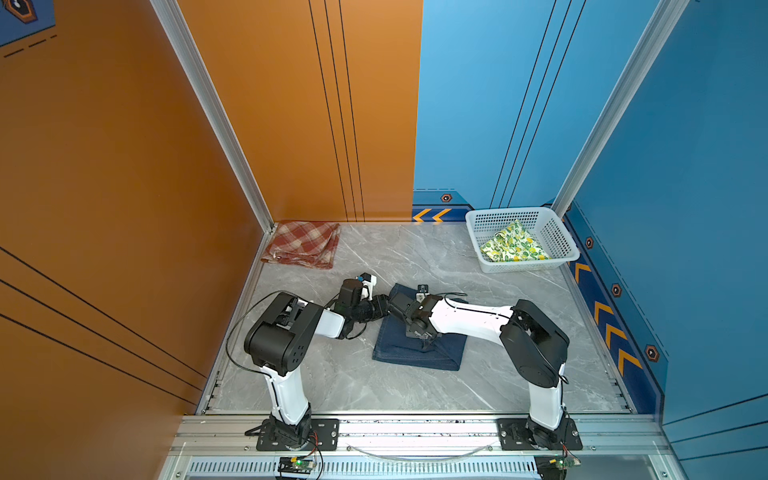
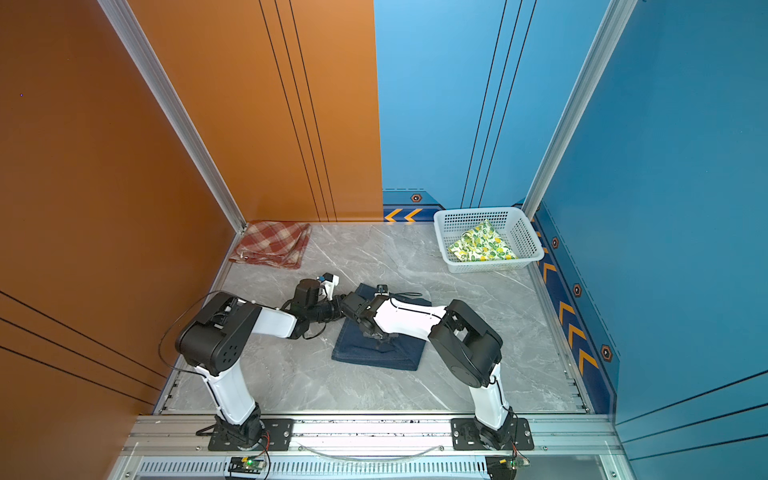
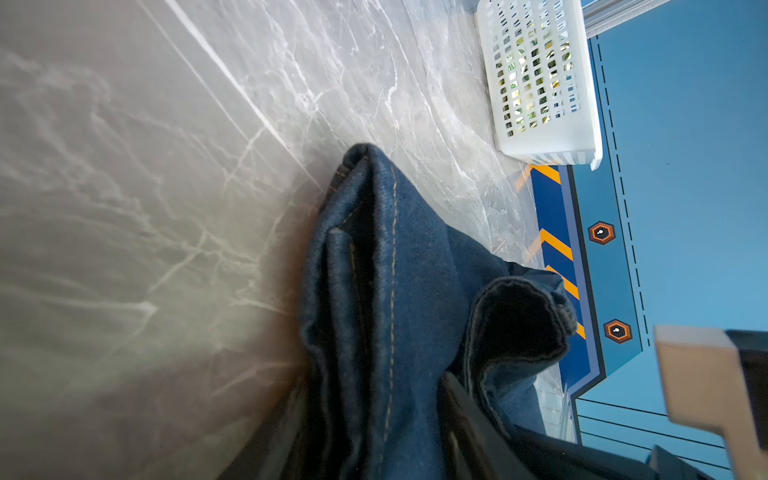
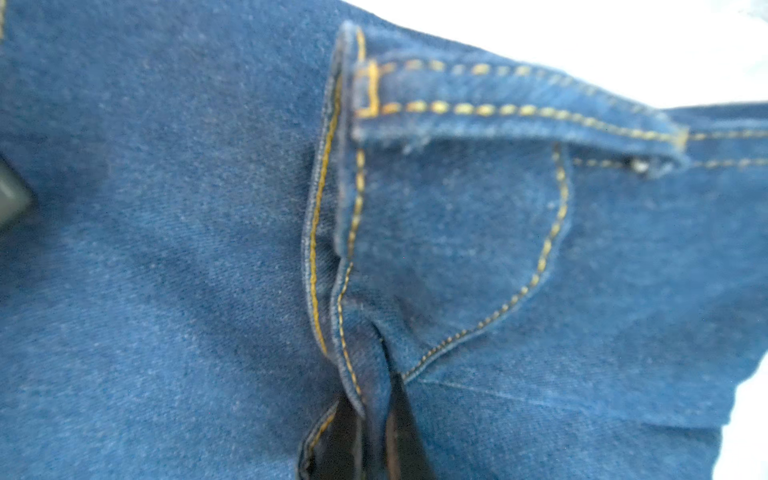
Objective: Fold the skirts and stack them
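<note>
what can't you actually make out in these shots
left gripper tips: hidden behind the right arm in both top views, covered by the bunched denim skirt in the left wrist view.
lemon skirt: near edge hidden behind the basket wall in top views; only flecks through holes in the left wrist view.
plaid skirt: layer count too small in top views.
right gripper pads: cut off by the blurred right wrist view's edge.

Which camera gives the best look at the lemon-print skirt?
Both top views: the lemon-print skirt lies open to sight inside the white basket. The left wrist view catches only yellow-green specks through the basket's holes; the right wrist view misses it.
</note>
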Tool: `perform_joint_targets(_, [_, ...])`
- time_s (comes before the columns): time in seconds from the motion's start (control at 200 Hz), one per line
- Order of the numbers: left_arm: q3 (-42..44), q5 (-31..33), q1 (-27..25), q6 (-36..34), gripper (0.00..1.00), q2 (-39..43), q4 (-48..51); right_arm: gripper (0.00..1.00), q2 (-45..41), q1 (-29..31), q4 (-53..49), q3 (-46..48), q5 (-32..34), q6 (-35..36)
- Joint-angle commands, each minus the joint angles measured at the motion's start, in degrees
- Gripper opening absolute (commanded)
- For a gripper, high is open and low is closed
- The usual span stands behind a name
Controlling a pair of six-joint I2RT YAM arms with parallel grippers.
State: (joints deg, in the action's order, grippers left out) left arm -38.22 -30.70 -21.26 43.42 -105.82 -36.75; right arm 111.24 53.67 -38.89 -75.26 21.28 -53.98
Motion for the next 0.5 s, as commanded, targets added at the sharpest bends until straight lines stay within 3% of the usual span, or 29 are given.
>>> perform_joint_targets(0.0, [4.4,3.4,0.4,0.7,0.52,-5.6,17.1,0.00,-3.5,-0.3,-1.9,1.1,-0.5,0.8])
perform_joint_targets(0.28, [4.8,3.2,0.4,1.1,0.50,-6.2,16.1,0.00,-9.8,0.2,-2.0,-1.8,-2.5,0.1])
perform_joint_targets(0.496, [5.0,3.3,0.5,1.3,0.30,-6.7,15.4,0.00,-11.2,1.5,0.4,-4.1,-4.0,-3.2])
